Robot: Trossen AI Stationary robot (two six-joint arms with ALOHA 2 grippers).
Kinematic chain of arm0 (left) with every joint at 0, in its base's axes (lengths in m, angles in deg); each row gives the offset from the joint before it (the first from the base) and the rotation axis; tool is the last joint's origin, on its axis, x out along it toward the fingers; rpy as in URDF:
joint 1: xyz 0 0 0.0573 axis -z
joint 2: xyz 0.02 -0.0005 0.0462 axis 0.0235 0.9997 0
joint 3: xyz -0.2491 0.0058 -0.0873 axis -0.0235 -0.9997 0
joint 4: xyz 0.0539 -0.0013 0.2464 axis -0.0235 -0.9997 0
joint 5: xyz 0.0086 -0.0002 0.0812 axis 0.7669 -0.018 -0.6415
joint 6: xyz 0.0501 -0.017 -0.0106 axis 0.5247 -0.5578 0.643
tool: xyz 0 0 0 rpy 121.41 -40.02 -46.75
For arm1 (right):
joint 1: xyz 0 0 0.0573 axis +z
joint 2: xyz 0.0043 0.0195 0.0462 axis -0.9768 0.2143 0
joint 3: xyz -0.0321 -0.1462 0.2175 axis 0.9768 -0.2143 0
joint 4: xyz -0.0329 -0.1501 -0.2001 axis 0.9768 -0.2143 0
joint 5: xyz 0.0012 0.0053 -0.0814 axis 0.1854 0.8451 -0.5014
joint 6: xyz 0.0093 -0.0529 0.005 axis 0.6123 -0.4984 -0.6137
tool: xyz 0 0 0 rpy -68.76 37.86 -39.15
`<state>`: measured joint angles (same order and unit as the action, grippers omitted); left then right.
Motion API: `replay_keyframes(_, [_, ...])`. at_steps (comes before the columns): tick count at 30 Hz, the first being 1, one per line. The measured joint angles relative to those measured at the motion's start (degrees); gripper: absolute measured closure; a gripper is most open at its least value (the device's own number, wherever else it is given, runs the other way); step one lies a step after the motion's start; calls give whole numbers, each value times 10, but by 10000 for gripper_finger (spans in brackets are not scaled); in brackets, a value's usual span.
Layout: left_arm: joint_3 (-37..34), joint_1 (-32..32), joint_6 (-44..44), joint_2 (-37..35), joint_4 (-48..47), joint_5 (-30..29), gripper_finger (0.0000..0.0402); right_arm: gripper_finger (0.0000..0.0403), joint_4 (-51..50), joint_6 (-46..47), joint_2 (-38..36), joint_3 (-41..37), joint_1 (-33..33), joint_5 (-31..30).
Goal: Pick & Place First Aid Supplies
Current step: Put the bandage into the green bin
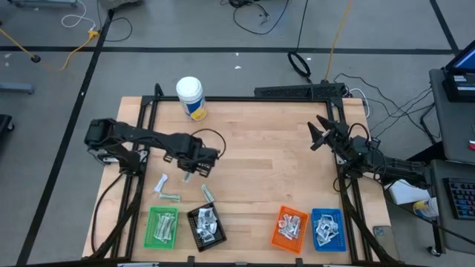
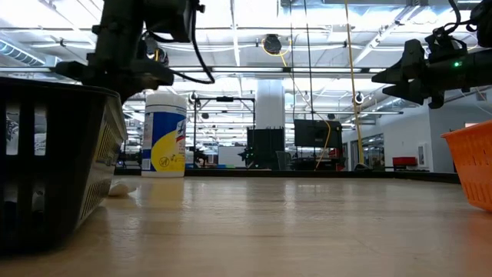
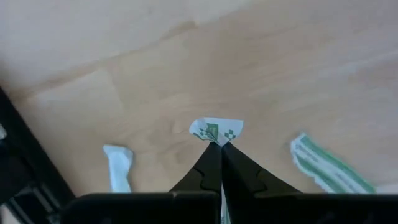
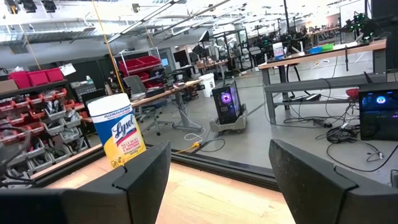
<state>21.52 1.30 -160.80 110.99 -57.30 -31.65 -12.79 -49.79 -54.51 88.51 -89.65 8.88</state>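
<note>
Left claw (image 3: pixel 219 149): clenched on a small white packet with green print (image 3: pixel 216 130), held just above the wooden counter (image 1: pixel 260 148), left of centre.
Loose packets: a white twisted one (image 1: pixel 161 182), a pale green strip (image 1: pixel 171 197) and another strip (image 1: pixel 208 193) lie on the counter near the left claw, just behind the two left trays.
Green tray (image 1: pixel 162 227): at the front left edge, holding a few long pale strips.
Black tray (image 1: pixel 206 226): just right of the green one, tilted, heaped with white and grey packets.
Bottle (image 1: pixel 191 97): tall, white with a yellow label, upright at the back of the counter.
Orange tray (image 1: pixel 289 228): front right, holding crumpled white packets.
Blue tray (image 1: pixel 327 228): beside the orange one, filled with white square sachets.
Right claw (image 1: pixel 319 134): released and wide apart, empty, raised over the counter's right edge.
</note>
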Motion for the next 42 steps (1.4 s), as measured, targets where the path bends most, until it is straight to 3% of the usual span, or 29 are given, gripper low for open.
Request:
replay_keyframes(21, [0,320,-352,-18,13,133,401,136,0,0,0,0,0,0])
replay_keyframes(27, [0,402,-445,-18,40,137,401,135,0,0,0,0,0,0])
replay_keyframes(42, [0,433,-422,86,58,136,400,135,0,0,0,0,0,0])
